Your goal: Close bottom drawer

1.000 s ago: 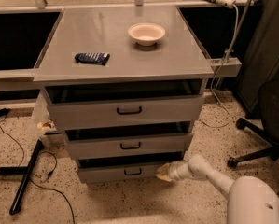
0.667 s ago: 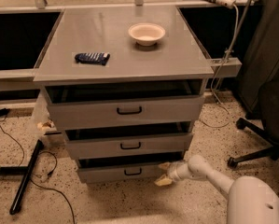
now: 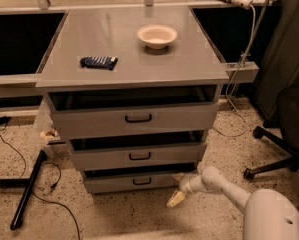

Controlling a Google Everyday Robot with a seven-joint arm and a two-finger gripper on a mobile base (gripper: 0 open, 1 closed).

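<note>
The bottom drawer (image 3: 134,181) is the lowest and narrowest of three grey drawers in a grey cabinet, with a small black bar handle (image 3: 141,181). It stands pulled out a little, with a dark gap above its front. My gripper (image 3: 176,194) is on the end of a white arm (image 3: 224,186) that reaches in from the lower right. It sits low over the floor by the drawer's right front corner. I cannot tell if it touches the drawer.
The middle drawer (image 3: 139,155) and top drawer (image 3: 136,118) also stand slightly out. A pale bowl (image 3: 157,36) and a dark blue packet (image 3: 98,62) lie on the cabinet top. An office chair base (image 3: 274,159) is at the right. Cables and a black bar (image 3: 26,189) lie on the floor at the left.
My gripper has opened wider by the bottom drawer's right corner. The bottom drawer has moved in slightly; the other two look unmoved.
</note>
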